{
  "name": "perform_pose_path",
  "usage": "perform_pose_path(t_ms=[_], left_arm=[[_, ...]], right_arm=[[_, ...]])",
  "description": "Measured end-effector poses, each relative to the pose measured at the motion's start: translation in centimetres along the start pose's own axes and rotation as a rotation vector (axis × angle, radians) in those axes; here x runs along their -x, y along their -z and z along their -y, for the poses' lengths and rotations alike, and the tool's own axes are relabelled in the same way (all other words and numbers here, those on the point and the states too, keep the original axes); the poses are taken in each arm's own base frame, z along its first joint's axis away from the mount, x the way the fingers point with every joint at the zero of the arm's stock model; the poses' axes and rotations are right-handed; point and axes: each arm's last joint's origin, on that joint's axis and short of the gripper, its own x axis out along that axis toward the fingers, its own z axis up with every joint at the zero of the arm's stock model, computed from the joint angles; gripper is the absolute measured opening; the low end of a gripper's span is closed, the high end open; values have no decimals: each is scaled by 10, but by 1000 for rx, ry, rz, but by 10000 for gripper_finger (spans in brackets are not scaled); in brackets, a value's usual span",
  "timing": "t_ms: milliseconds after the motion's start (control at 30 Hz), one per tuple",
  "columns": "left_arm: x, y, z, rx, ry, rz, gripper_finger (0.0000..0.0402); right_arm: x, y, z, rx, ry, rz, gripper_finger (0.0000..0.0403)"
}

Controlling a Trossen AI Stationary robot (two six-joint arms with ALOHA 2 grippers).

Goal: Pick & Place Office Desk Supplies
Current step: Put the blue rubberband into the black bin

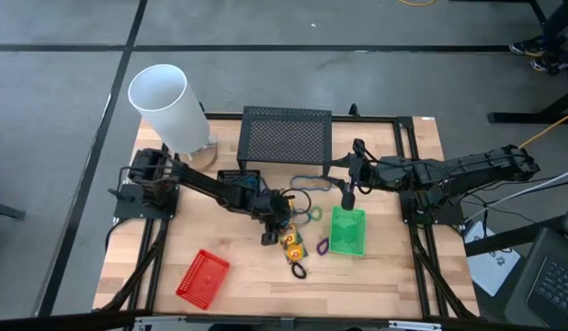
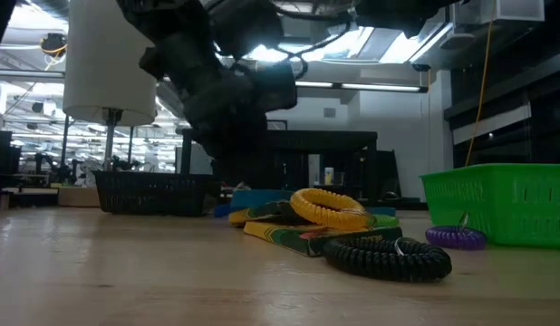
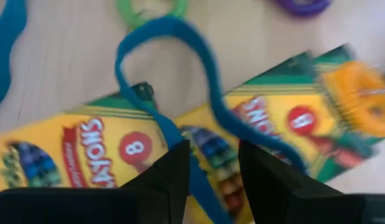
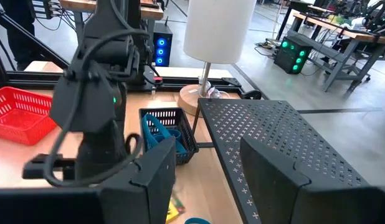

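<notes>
Black basket (image 4: 169,134) holds blue scissors (image 4: 156,132) (handles up).

A tall white cylinder (image 1: 164,103) is standing on a round wooden base near the wooden table's (image 1: 155,248) back left corner. A wide black perforated metal stand (image 1: 286,136) is sitting at the back edge's middle.

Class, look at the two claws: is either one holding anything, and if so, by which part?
The left claw straddles the blue loop above the crayon boxes, jaws open; no grip is evident. The right claw hangs open and empty by the black mesh stand.
</notes>
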Motion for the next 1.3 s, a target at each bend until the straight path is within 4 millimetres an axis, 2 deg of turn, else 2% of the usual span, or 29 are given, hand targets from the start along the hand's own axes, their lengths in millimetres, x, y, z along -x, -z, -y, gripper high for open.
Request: perform_pose_path(t_ms=[167,300,600,700,900,1300], left_arm=[[-3,2,-5,28,-56,-4,136],[3,-1,-5,28,-78,14,136],[20,-24,18,-31,-38,85,136],[21,-23,18,-20,-74,52,136],[21,-15,5,60,-256,-9,136],[19,-14,3,100,-194,-32,153]], right_arm=[[0,0,0,0,0,0,181],[0,0,0,0,-2,0,181],[0,0,0,-1,-2,-1,181],[0,0,0,-3,-2,-1,181],[0,0,0,-3,-2,-1,181],[0,0,0,-3,-2,-1,181]])
